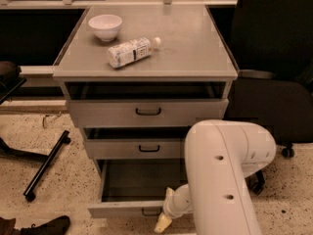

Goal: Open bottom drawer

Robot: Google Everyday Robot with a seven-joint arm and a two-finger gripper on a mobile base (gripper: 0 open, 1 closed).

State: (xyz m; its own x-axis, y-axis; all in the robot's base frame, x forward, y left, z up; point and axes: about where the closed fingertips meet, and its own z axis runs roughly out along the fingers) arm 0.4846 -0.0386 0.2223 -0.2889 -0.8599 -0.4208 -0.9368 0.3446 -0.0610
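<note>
While the bottom drawer (122, 208) stands open, the pincer (163, 223) (grip: cannot tell) hangs just before its front.
</note>
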